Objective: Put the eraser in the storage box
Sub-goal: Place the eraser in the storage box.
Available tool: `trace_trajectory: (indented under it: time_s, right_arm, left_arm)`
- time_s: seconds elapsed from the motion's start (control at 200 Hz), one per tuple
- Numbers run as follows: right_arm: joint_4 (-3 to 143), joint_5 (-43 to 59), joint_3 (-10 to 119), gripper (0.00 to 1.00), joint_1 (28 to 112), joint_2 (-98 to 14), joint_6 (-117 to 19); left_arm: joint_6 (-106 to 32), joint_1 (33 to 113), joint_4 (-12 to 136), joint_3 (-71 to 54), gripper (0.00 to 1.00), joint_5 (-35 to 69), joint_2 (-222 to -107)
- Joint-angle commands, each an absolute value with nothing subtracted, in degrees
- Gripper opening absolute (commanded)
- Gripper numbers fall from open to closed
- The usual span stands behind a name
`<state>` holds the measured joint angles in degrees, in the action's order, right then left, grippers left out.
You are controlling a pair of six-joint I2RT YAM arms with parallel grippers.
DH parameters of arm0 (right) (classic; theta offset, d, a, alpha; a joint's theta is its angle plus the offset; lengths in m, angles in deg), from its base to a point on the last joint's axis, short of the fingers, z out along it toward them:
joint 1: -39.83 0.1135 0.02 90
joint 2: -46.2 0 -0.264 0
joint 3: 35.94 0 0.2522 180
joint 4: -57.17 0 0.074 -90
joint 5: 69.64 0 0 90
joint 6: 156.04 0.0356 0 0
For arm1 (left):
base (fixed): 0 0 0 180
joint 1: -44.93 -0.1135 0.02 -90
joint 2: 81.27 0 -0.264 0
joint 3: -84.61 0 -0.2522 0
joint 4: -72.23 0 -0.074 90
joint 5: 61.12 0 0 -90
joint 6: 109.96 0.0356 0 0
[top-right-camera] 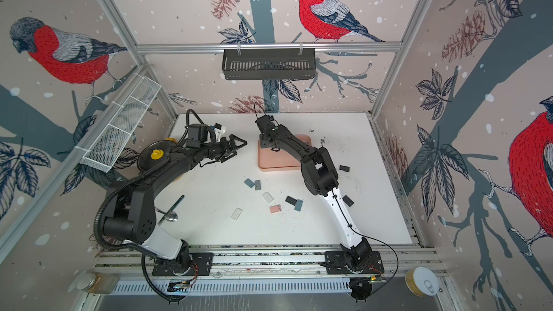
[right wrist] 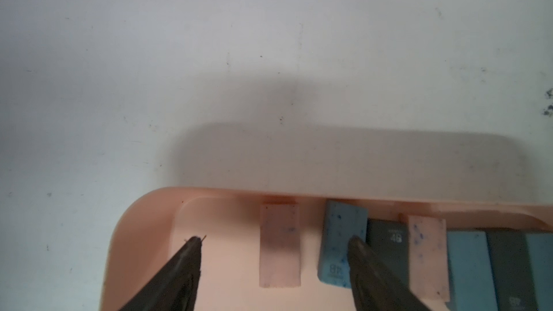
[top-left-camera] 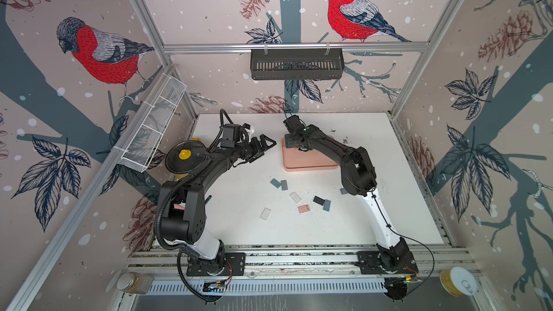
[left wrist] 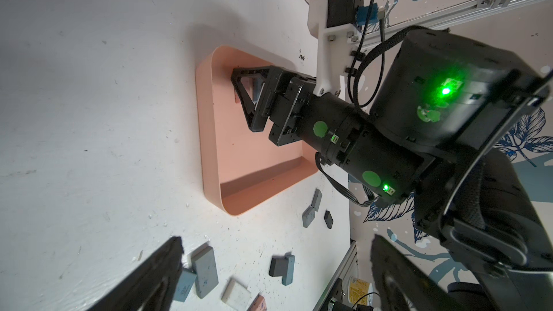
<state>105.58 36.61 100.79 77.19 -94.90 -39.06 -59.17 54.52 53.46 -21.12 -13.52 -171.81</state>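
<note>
The salmon-pink storage box [top-left-camera: 302, 160] [top-right-camera: 275, 161] lies on the white table, right of centre. My right gripper [right wrist: 275, 239] [top-left-camera: 291, 142] hangs over its far left corner, open. A pale pink eraser [right wrist: 279, 243] lies flat on the box floor between the spread fingers, touching neither. Beside it in the box, a blue eraser [right wrist: 341, 240], a black one [right wrist: 389, 249] and a speckled pink one [right wrist: 428, 252] lie in a row with several more. My left gripper [top-left-camera: 266, 145] [left wrist: 276, 242] hovers open and empty just left of the box.
Several loose erasers lie on the table in front of the box: a grey-blue pair [top-left-camera: 278, 183], a white one [top-left-camera: 295, 197], a pink one [top-left-camera: 303, 208], a black one [top-left-camera: 318, 200]. A pot lid with a yellow knob [top-left-camera: 185, 157] sits at the left, a spoon [top-right-camera: 170, 210] near the left arm.
</note>
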Motion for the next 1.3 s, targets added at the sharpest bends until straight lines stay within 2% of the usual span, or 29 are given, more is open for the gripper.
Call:
trace_trajectory:
  time_s: [0.0,0.22,0.725,1.296]
  right_arm:
    - [107.3,40.1,100.9,0.84,77.4,-95.4,-39.8]
    - [108.0,43.3,101.0,1.0,77.8,-96.5,-40.5]
    - [109.9,52.4,101.0,0.99,78.5,-98.8,-41.5]
    - [110.7,54.7,100.2,0.99,77.4,-97.7,-40.8]
  left_arm:
    - [-59.3,54.3,54.8,-21.2,0.97,-14.6,-171.3]
    - [-59.3,54.3,54.7,-21.2,0.97,-14.6,-171.1]
    - [-59.6,54.3,54.9,-21.3,0.97,-14.8,-171.0]
    - [-59.6,54.3,55.1,-21.5,0.97,-14.7,-171.1]
